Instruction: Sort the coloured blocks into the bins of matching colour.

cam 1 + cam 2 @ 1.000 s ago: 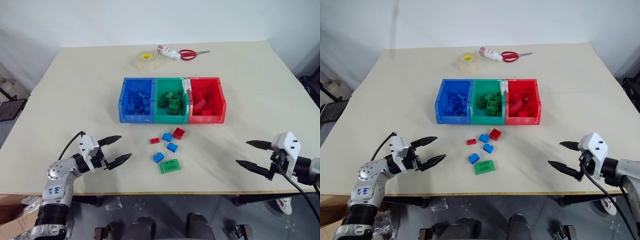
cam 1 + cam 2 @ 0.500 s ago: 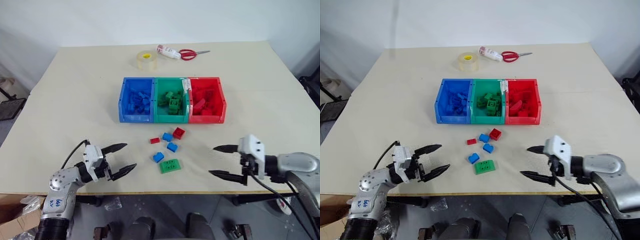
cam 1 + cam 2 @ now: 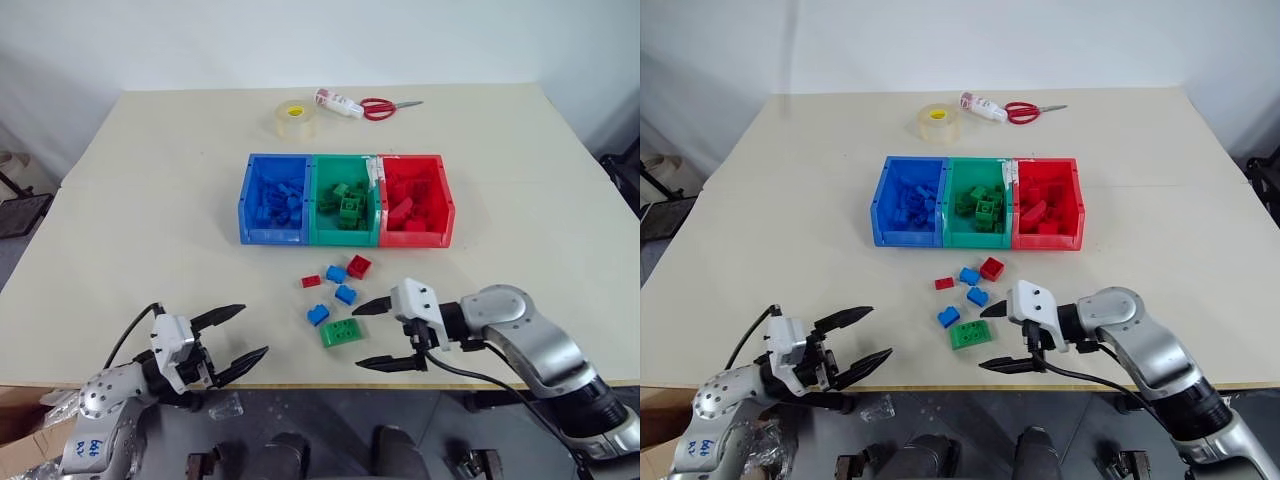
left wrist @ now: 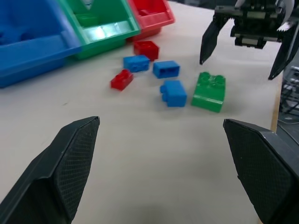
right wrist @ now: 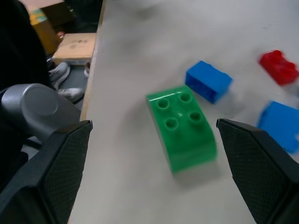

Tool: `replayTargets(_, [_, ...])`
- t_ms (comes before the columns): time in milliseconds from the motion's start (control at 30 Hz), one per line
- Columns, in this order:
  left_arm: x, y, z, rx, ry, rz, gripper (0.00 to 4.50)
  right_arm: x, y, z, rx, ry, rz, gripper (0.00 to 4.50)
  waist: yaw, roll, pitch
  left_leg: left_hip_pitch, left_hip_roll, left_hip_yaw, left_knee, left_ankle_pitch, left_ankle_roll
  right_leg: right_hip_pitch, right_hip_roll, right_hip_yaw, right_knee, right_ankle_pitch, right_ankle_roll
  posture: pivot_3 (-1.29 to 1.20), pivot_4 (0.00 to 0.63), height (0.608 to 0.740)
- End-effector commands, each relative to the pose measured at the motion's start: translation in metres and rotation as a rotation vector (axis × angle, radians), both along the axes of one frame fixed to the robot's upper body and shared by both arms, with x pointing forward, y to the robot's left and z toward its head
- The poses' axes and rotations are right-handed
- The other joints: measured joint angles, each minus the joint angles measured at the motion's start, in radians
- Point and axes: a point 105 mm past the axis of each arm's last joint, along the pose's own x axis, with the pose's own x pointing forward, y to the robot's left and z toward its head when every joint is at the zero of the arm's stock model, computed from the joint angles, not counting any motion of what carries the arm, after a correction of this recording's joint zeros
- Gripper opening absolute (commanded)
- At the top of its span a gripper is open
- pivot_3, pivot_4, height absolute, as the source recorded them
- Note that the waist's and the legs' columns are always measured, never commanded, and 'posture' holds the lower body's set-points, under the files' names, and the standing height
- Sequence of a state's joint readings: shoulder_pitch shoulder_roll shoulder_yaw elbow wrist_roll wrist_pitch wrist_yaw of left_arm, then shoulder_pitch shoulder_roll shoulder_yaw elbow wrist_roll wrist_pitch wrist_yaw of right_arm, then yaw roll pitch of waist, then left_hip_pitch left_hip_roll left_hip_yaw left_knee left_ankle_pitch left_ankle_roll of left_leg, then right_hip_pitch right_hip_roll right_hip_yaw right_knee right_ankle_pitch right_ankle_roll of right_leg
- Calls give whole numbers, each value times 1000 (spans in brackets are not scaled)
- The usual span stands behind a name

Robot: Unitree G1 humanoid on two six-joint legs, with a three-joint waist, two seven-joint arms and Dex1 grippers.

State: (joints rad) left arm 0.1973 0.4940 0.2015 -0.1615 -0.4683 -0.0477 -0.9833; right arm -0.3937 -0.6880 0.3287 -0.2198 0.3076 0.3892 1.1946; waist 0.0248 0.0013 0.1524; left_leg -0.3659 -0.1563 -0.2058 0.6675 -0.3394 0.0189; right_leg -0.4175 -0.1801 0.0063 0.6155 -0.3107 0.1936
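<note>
Pale and matt, the table (image 3: 150,200) fills most of the head view, with the blue bin (image 3: 273,198), green bin (image 3: 344,198) and red bin (image 3: 414,196) touching side by side at centre, already holding blocks of their own colours. Just below them lie the loose blocks: two red ones (image 3: 358,266), three blue ones (image 3: 345,294) and the flat green block (image 3: 341,331) lowest of all.

We judge the step in hand to be the reach for the green block. Our right gripper (image 3: 382,334) sits just right of it at lower centre, arm bent in from the right, fingers pointing left and slightly down, jaws spread wide and empty. Next we need to bring those jaws around the block's sides and close.

Our left gripper (image 3: 232,336) hovers in the lower left by the table's near edge, pointing level toward the blocks, jaws likewise spread and holding nothing.
</note>
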Motion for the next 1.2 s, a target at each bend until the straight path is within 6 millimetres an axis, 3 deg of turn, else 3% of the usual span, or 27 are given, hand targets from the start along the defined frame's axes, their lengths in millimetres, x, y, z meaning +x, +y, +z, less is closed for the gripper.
replayTargets(33, [-3,2,12,8,-54,3,4500,2,11,-1,-11,-33,62,4458,0,0,0,0,0,0,0,0,0,0,0,0,0,0,0,0,150,740])
replayTargets(267, [-4,1,16,9,-72,29,4500,11,27,-12,-36,-35,109,4458,-2,0,0,0,2,0,0,-1,-1,0,2,0,0,1,-1,0,150,740])
replayTargets(567, [-3,3,14,8,-74,41,4500,13,31,-9,-17,-38,102,1484,-2,0,0,0,5,0,0,-1,-2,-1,5,0,-1,1,-3,0,150,740])
replayTargets(700, [2,0,13,0,-74,35,4500,16,30,13,87,-32,42,1488,-2,0,0,0,9,0,0,-2,-4,-1,9,0,-2,3,-5,0,150,740])
replayTargets(867, [8,0,11,-7,-76,30,4500,34,26,46,208,-67,-66,1488,-3,0,0,0,14,1,-1,-4,-7,-1,15,0,-3,5,-8,0,150,740])
replayTargets(1000, [13,-3,12,-12,-82,19,4500,64,22,71,277,-125,-217,1488,-7,0,0,0,15,4,-1,-4,-7,-4,15,0,-2,5,-9,0,150,740])
replayTargets(1200, [20,-6,12,-19,-94,4,4500,113,20,94,340,-211,-415,1488,-21,0,0,-1,15,7,-1,-4,-7,-8,14,1,6,6,-11,0,150,740])
